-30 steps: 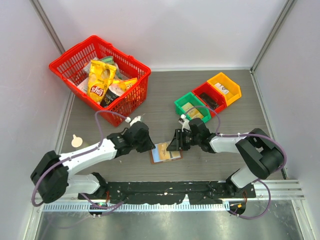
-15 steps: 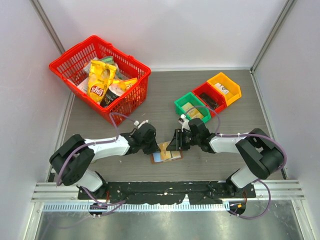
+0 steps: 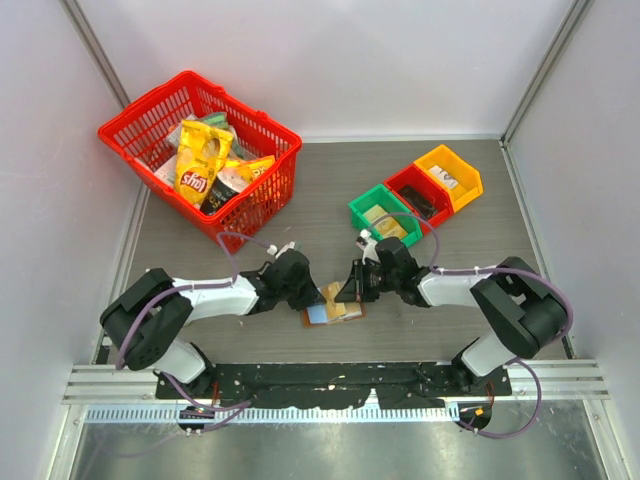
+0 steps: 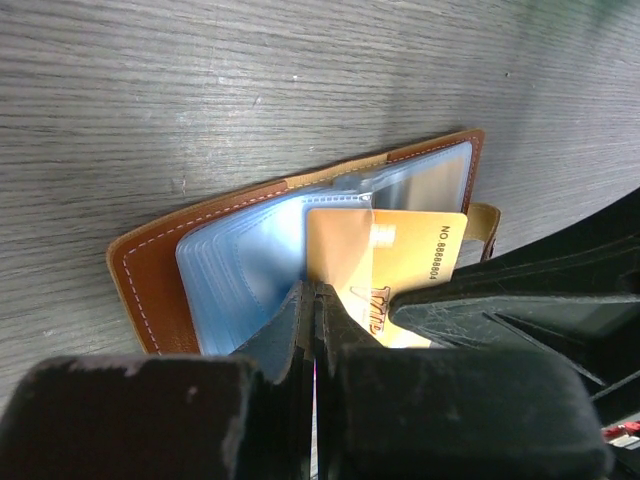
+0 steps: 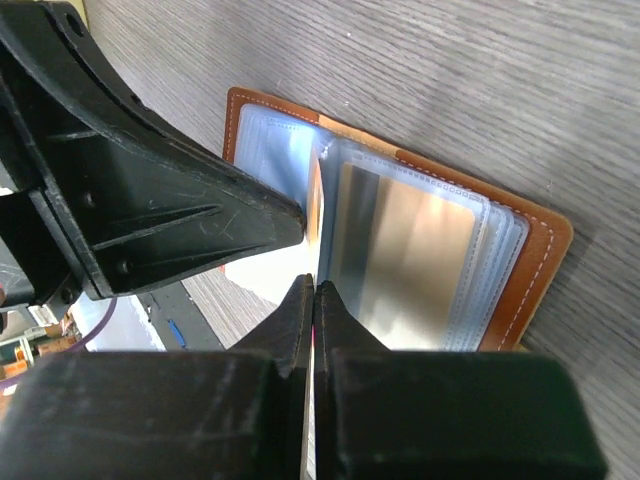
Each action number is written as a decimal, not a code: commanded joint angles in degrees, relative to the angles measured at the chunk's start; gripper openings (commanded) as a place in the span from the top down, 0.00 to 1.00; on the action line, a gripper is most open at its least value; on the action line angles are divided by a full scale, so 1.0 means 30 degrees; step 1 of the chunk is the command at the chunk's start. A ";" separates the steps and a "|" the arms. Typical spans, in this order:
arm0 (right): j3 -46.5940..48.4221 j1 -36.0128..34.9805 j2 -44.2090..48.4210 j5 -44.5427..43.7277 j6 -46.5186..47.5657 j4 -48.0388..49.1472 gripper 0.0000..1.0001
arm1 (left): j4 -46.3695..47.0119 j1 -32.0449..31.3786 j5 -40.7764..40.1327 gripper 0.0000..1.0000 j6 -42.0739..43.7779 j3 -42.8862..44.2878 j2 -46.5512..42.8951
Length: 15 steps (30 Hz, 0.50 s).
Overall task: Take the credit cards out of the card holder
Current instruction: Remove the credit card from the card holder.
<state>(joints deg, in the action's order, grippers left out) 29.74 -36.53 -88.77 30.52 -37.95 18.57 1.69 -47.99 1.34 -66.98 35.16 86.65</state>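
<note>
Grey table (image 3: 330, 180) with card holder (image 3: 322, 314), basket (image 3: 268, 192), bins (image 3: 364, 206)

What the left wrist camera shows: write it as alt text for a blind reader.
The left gripper, jaws shut, pinches the edge of an orange credit card sticking out of the clear sleeves of the brown card holder. The card holder lies open on a grey wood-grain table, and the right gripper reaches in from the right.

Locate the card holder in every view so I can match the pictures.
Top external: card holder sits at lower centre, lying open on the table.
Left wrist: card holder is centre-left, with the brown cover at left and blue sleeves showing.
Right wrist: card holder is centre-right, with its stitched brown edge on the right.
Shared landmark: the grey wood-grain table lies under it in all three.
</note>
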 commanded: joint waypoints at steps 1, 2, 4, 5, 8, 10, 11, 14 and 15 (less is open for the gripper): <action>0.0371 0.0370 0.1665 -0.0827 0.0990 -0.1875 0.99 | -0.2645 -0.0088 -0.1092 1.00 0.0530 -0.1083 0.0765; 0.0400 0.0661 0.1932 -0.0945 0.1368 -0.2405 0.99 | -0.2645 -0.0059 -0.1151 1.00 0.0559 -0.1113 0.0706; 0.0574 0.1101 0.3333 -0.1355 0.1896 -0.3840 0.99 | -0.2645 -0.0059 -0.1180 1.00 0.0676 -0.1084 0.0473; 0.0692 0.1191 0.3660 -0.1733 0.2161 -0.5035 0.99 | -0.2674 -0.0059 -0.1209 1.00 0.0734 -0.1055 0.0240; 0.1742 0.1397 0.5443 -0.2643 0.3592 -0.7968 0.99 | -0.3023 -0.0059 -0.1443 0.99 0.1522 -0.0530 -0.0872; 0.2824 0.1425 0.6411 -0.3142 0.4621 -1.0077 0.99 | -0.3667 -0.0059 -0.1590 0.91 0.2750 0.0638 -0.1809; 0.3238 0.1397 0.6852 -0.3433 0.5378 -1.1420 0.99 | -0.4163 -0.0059 -0.1852 0.85 0.3511 0.1195 -0.2423; 0.5371 0.1426 0.8549 -0.4050 0.6876 -1.3625 0.99 | -0.5454 -0.0001 -0.2672 0.62 0.5999 0.3069 -0.4473; 0.5787 0.1426 0.8787 -0.4283 0.7547 -1.4675 0.99 | -0.5689 0.0058 -0.2704 0.47 0.7024 0.3598 -0.5060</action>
<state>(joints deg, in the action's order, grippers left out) 39.00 -32.25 -68.23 21.78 -24.67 -12.93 -9.04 -47.99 -2.52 -58.39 37.89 79.53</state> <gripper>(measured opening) 0.028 0.314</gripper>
